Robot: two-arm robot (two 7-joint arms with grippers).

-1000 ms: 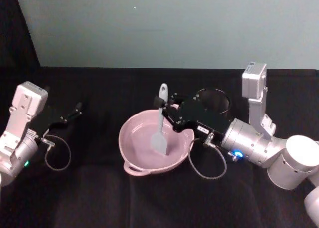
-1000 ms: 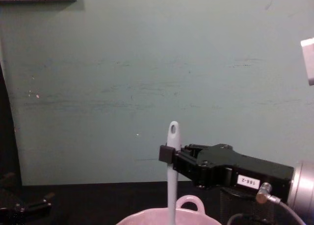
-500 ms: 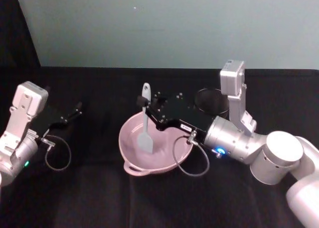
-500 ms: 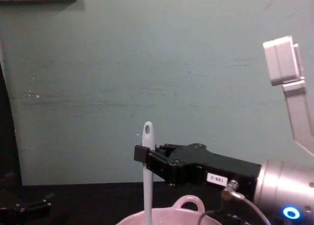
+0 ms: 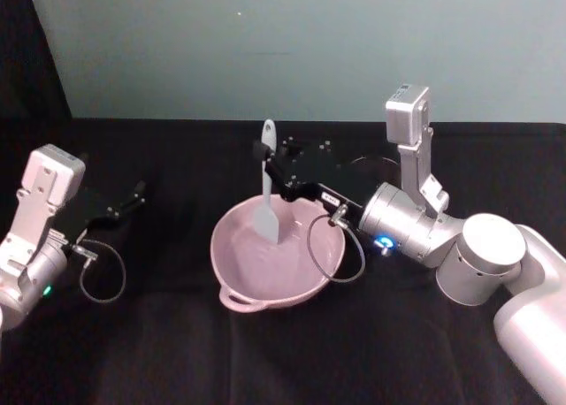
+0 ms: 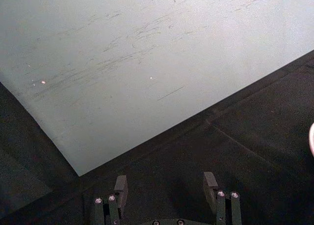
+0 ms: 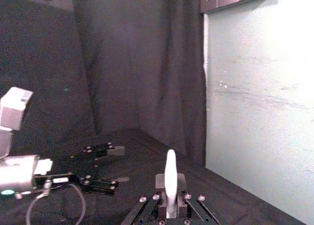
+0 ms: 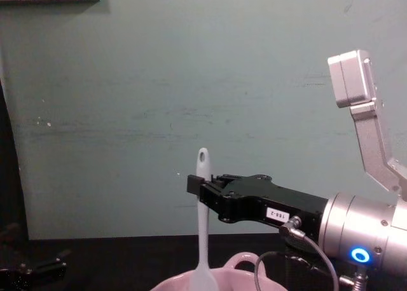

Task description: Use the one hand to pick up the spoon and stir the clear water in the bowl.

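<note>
Spoon was clamped upright in the right gripper, left gripper parked with fingers spread, so slow circles with the blade down inside the bowl seemed smartest.

The slim white spoon stands nearly upright. Its flat blade hangs down inside the bowl near the far wall, and the holed handle end is on top. The right gripper, black with a small white label, reaches in from the right and clamps the handle just below the hole. The wide, glossy pink bowl has a loop handle on its near rim.
</note>
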